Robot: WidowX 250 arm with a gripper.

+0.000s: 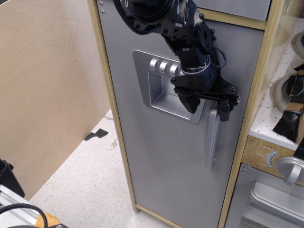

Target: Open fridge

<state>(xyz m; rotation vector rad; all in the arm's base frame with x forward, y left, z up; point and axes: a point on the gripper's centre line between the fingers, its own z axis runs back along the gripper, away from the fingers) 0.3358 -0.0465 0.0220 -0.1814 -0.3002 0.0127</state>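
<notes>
Right, I see the fridge (166, 156) filling the middle of the view, its flat silver-grey door shut inside the light wood frame. Its curved handle (211, 140) runs down the right side of the door, just right of the recessed dispenser panel (164, 97). My gripper (209, 107) sits at the handle's top end with its two black fingers spread apart, one over the panel's lower right corner and one at the handle top, clasping nothing. Far right, the oven knob (290, 170) shows.
</notes>
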